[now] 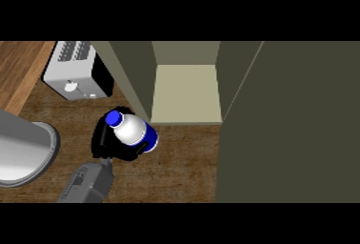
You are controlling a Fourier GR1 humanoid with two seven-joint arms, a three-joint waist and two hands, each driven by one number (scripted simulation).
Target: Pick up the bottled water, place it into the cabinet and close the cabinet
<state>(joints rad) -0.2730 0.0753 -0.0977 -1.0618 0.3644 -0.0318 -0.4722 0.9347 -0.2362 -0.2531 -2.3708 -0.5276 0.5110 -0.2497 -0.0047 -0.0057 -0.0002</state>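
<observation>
The water bottle (131,130) has a white body, a blue cap and a blue band. It lies tilted, cap toward the upper left, just in front of the cabinet's lower left corner. My left hand (105,144) is black and curls round the bottle from below and from the left, hiding its underside. Its grey forearm (88,183) comes in from the lower edge. The cabinet (186,95) stands open, showing a pale bare shelf. Its dark door (295,124) is swung out at the right. My right hand does not show.
A white and black toaster (77,69) stands at the back left on the wooden counter (175,162). A large grey rounded body (25,150) fills the left edge. The cabinet's left side wall (137,76) rises right beside the bottle.
</observation>
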